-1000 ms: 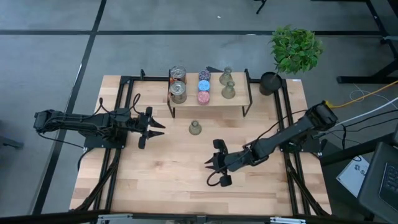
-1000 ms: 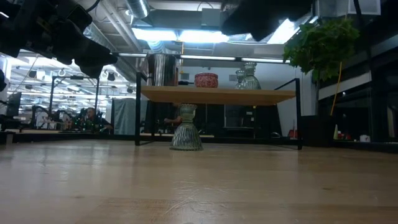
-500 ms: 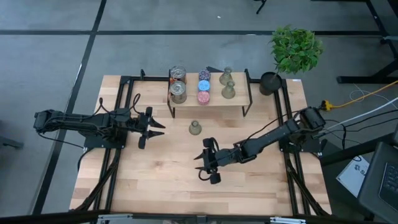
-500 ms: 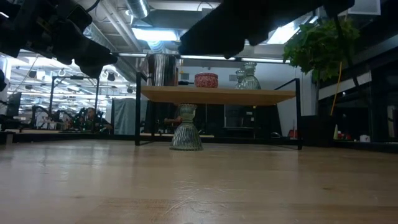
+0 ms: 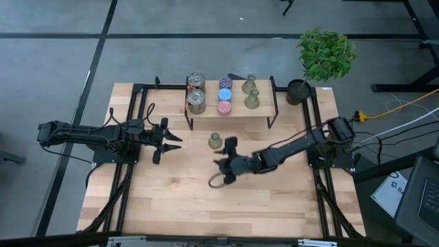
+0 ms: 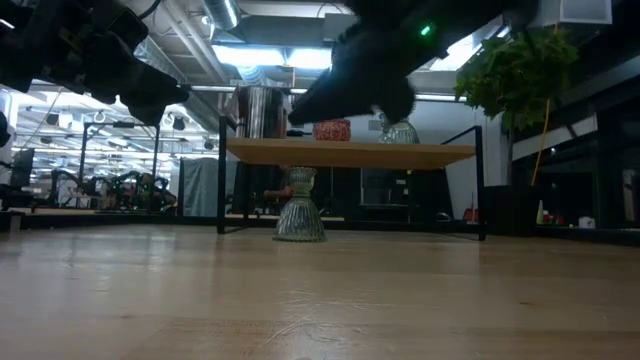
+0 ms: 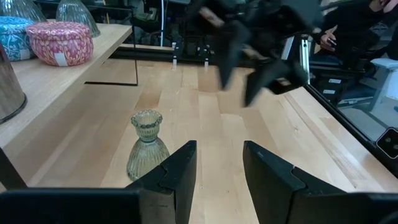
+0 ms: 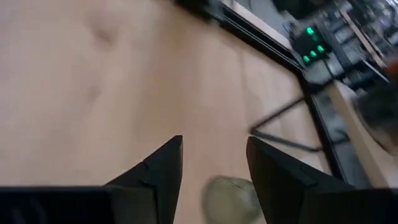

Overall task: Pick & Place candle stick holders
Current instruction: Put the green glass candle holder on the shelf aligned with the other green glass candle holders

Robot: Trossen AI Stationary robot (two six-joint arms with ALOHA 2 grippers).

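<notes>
Where the shelf's point(image 5: 230, 117) front edge ends, one olive-green vase holder point(image 5: 215, 141) stands alone on the table point(image 5: 171, 199), upright, neck up, long axis vertical. Right gripper point(image 5: 225, 159) sits just beside it on the near-edge side, not touching; fingers point(image 8: 163, 167) spread with a clear gap, nothing pinched. Right arm stretched well above the tabletop from the table's right edge toward centre. Left gripper point(image 5: 169, 142) waits near the left edge, aimed at the holder from well apart, fingers point(image 7: 180, 168) parted, empty. Remaining holders: silver cans point(image 5: 196, 92), speckled rounds point(image 5: 225, 95), two green vases point(image 5: 250, 92) on the shelf.
</notes>
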